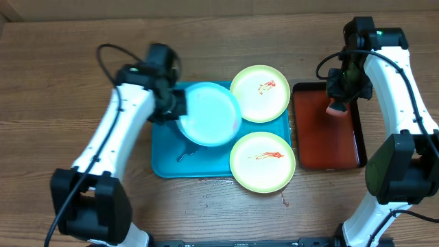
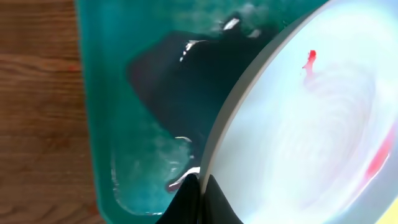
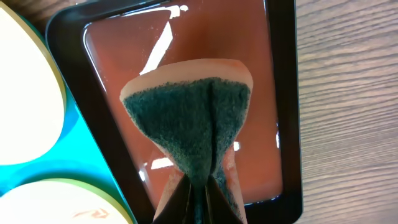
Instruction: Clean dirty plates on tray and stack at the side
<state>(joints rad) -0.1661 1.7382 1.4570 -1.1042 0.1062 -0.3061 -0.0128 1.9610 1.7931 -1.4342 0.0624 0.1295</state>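
So over on the left side, the left gripper [image 1: 177, 110] is clamped down on the rim of the white plate [image 1: 209, 113]. In the left wrist view the two dark fingers [image 2: 186, 205] pinch the plate's edge [image 2: 298, 124] right at the bottom of the picture. The plate spreads out ahead and to the right of the gripper. It's held up off the blue tray [image 1: 164, 161], tilted, and there's a big dark wet spill on the tray floor [image 2: 112, 74] below the gripper. There's a small red sauce [image 2: 309, 59] dab on the plate plus a fainter pink smear near its far edge.

Further right of that gripper, two more plates sit on the tray's right side. The top yellow-green plate [image 1: 259, 93] hangs over the back right corner and the bottom yellow-green plate [image 1: 263, 162] hangs over the front right corner. Both have a red squiggle in the middle.

Then the red tray [image 1: 326, 137] with the black rim sits just beside the blue one on the wood table [image 1: 55, 68]. The right gripper [image 1: 337, 103] hangs over its back end, closed tight on a sponge [image 1: 336, 108]. From the right wrist view the sponge [image 3: 186, 124] is squeezed into a fold between the fingers [image 3: 214, 199], green scrubby side facing the camera, pinkish-orange edge on top. The red tray [image 3: 286, 124] is directly under it, and the yellow-green plates are off to the gripper's left.
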